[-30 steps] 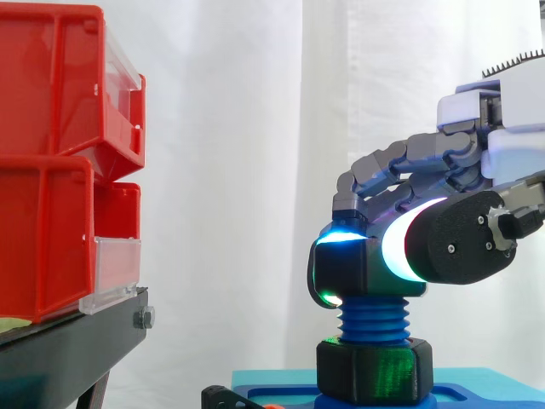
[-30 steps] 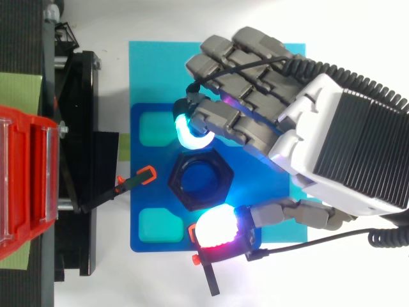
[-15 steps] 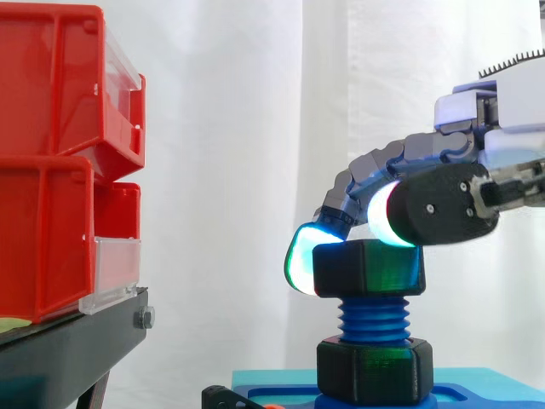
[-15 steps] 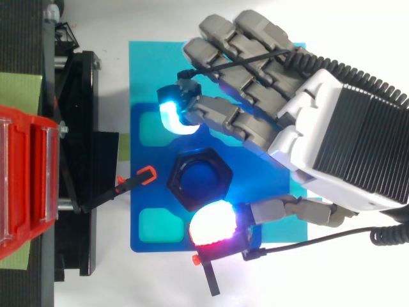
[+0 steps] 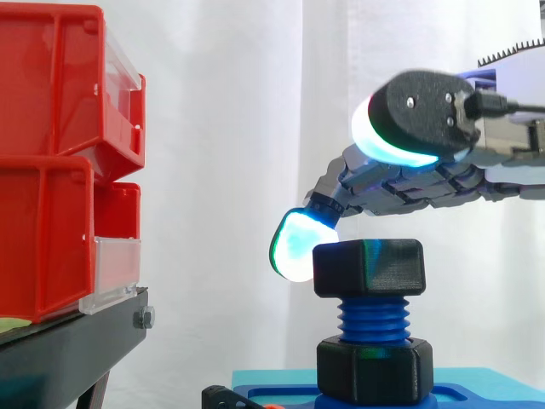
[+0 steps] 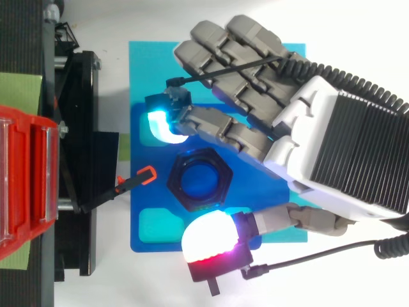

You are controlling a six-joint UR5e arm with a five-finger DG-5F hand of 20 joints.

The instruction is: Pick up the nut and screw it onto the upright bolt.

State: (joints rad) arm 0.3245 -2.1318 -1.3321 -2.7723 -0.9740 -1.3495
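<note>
A black hexagonal nut (image 5: 369,267) sits on top of the upright blue threaded bolt (image 5: 373,320), with a second black nut (image 5: 375,368) lower down at the bolt's foot. From above, the top nut (image 6: 199,180) rings the blue bolt end. My hand (image 6: 332,153) hovers just above and to the right of the nut, open, its fingers spread apart from the nut. One cyan-glowing fingertip (image 5: 294,244) hangs beside the nut's left face. The thumb's white and red pad (image 6: 209,238) stands clear on the other side and is raised in the side view.
The bolt stands on a blue base plate (image 6: 146,214) lying on a cyan mat (image 6: 144,64). Red bins (image 5: 60,162) sit stacked on a black stand (image 5: 68,354) to the left. A small black clip with an orange tip (image 6: 134,181) points toward the nut.
The fingers have let go of the top nut and spread outward; the thumb has lifted up and away, and the hand has risen slightly. The nut stays on the bolt.
</note>
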